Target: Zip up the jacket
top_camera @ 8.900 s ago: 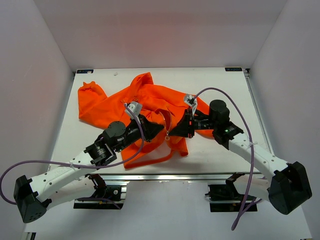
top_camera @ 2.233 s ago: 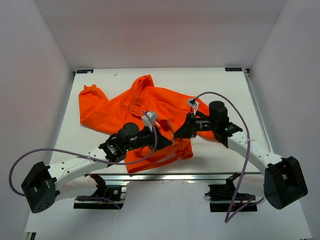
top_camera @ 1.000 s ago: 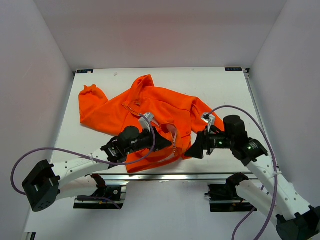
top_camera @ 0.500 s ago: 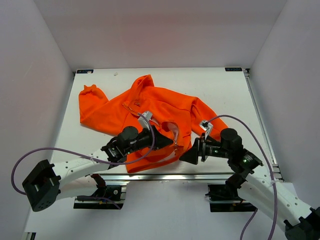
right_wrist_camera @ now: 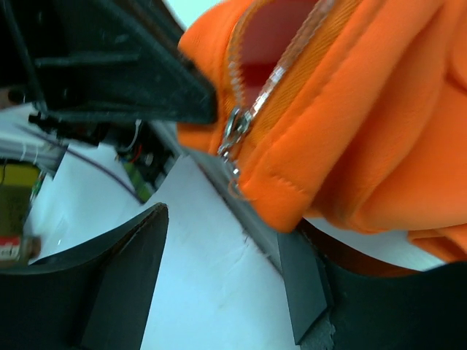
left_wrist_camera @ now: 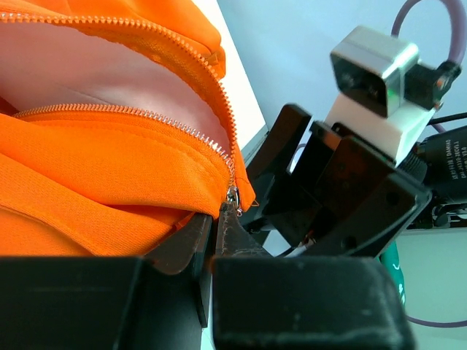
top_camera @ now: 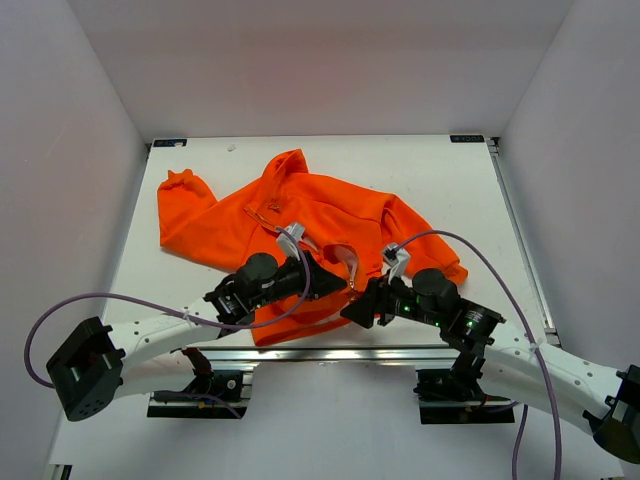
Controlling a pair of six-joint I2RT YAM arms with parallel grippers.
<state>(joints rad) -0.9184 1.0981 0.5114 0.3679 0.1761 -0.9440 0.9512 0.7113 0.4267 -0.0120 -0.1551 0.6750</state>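
The orange jacket [top_camera: 300,205] lies spread on the white table [top_camera: 460,190], front partly open with pale lining showing. My left gripper [top_camera: 338,283] is shut on the jacket's bottom hem, right below the metal zipper slider [left_wrist_camera: 232,197]. In the left wrist view its fingertips [left_wrist_camera: 226,230] pinch the fabric edge [left_wrist_camera: 109,189]. My right gripper [top_camera: 352,308] is open, facing the left one at the hem. In the right wrist view the slider [right_wrist_camera: 235,124] hangs between its fingers; one finger [right_wrist_camera: 292,270] lies under the hem [right_wrist_camera: 306,175], the other finger [right_wrist_camera: 124,277] stands apart.
The jacket's left sleeve [top_camera: 180,200] reaches toward the table's left edge. The metal rail [top_camera: 330,352] of the table's near edge runs just below both grippers. White walls [top_camera: 80,150] enclose the table on three sides.
My right arm has swung left along the near edge to the hem beside the left gripper, and its jaws have opened. The left gripper has kept its hold and moved lower.
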